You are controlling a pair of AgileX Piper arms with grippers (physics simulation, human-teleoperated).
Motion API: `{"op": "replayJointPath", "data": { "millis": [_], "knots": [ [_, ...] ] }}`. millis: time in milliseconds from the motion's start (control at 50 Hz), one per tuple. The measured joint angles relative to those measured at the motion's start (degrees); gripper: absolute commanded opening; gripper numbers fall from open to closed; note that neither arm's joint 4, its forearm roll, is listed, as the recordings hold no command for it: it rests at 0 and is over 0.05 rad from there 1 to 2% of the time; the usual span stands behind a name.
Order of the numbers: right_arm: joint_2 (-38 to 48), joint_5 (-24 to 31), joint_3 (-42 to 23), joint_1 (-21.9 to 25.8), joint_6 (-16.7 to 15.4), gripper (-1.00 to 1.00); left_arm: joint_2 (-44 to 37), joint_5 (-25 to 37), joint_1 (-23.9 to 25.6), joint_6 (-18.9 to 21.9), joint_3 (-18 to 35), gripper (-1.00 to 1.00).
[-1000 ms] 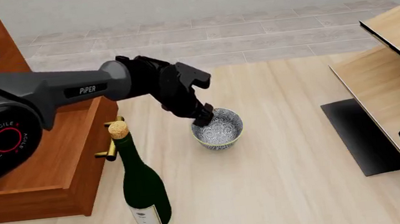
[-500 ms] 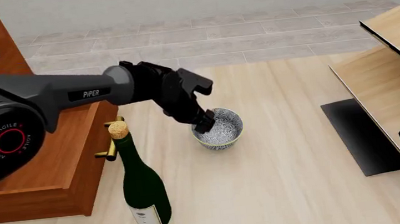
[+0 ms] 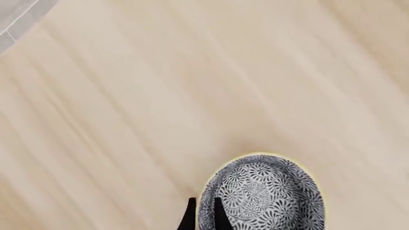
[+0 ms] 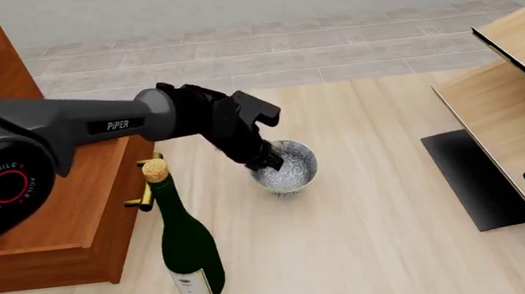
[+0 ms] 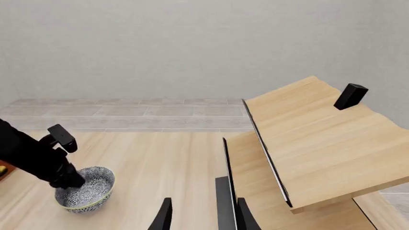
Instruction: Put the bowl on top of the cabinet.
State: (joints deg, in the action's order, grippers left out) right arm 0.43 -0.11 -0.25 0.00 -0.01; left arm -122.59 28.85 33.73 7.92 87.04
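The counter is pale wood with a long grain; past its far edge lies grey tiled floor. On it, at the left, stands the cabinet, reddish-brown with brass handles. Just beside its near corner a green wine bottle stands upright, corked. The bowl sits near the middle, tilted. At the right stands pale light-wood furniture on a black base.

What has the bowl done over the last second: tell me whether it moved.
Yes. In the front view the bowl has risen slightly and tipped, judged against the wine bottle's cork beside it, with the left end effector clamped on its rim.
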Motion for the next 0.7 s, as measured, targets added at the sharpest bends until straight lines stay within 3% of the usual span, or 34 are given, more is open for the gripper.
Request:
{"op": "replayJointPath", "data": {
  "millis": [360,700],
  "knots": [
    [0.00,0.00,0.00,0.00,0.00,1.00,1.58,-2.57,-2.85,0.28,1.74,-1.00],
    [0.00,0.00,0.00,0.00,0.00,1.00,4.32,-3.62,-4.53,-2.02,3.31,-1.00]
  ]
}}
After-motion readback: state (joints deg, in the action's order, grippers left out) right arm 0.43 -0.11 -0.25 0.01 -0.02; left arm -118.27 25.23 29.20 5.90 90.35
